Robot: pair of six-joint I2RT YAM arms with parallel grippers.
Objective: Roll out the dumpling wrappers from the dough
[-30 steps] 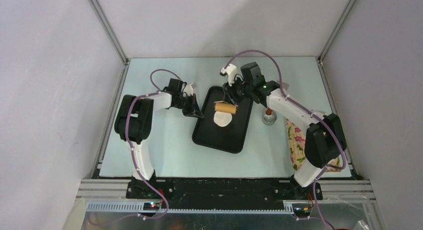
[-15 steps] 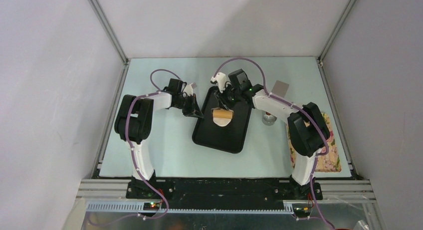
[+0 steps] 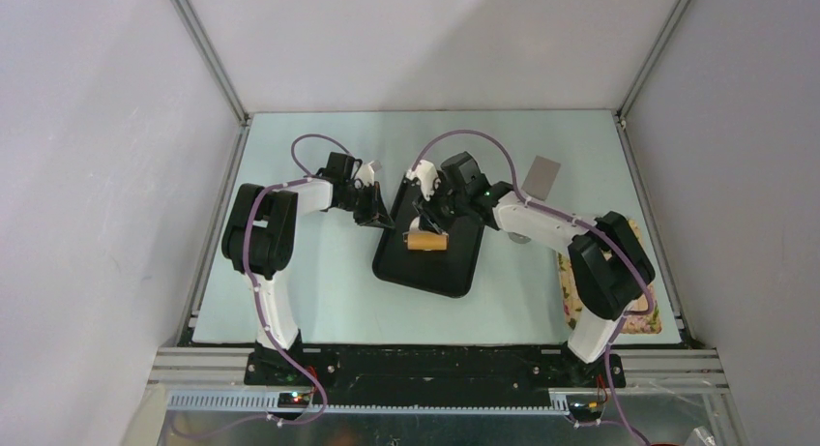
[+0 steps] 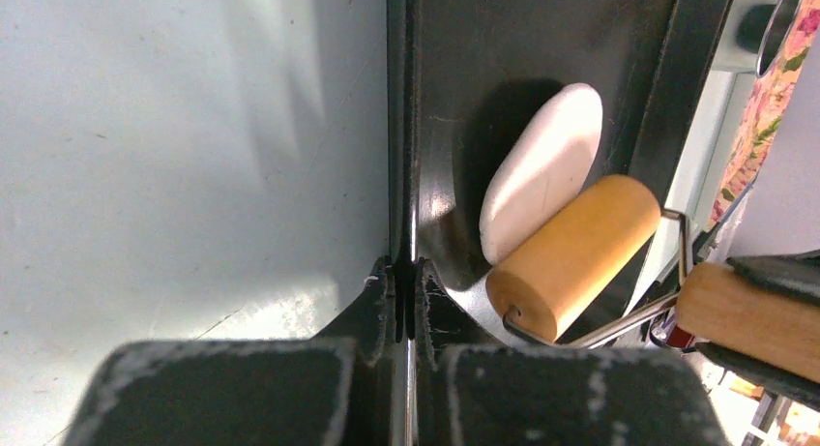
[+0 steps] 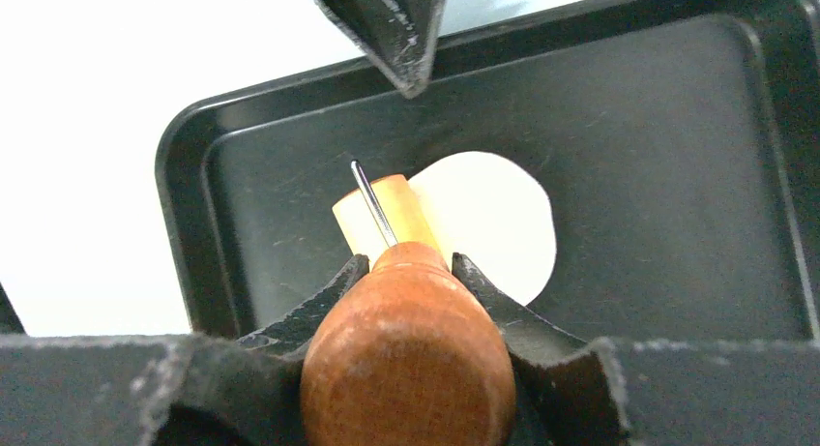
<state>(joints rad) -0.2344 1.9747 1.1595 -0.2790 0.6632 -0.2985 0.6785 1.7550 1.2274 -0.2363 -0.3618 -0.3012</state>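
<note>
On the left, my left tool (image 4: pixel 406 272) is pressed together on the left rim of the black tray (image 3: pixel 425 283), with the thin rim caught between its fingers. It stands at the same place as one second ago, and the tray has not shifted on the tabletop (image 3: pixel 319 282).

Inside the tray lies the dough (image 4: pixel 541 185), a white flattened oval in the middle part of the tray floor. From the top camera I see almost nothing of it now, because the roller (image 3: pixel 426 242) and the right arm cover it. One second ago a good part of it showed on the near side of the roller.

The roller has come toward the arm bases since then: it was at the far edge of the dough and it now sits at the near edge, touching it. In the right wrist view the dough reaches out to the right of the roller.

My right tool (image 5: pixel 411 272) is clamped on the wooden handle (image 5: pixel 406 359) of the roller, as before. The right arm's elbow has swung back to the right since half a second ago and now partly hides the steel cup (image 3: pixel 522 237).
</note>
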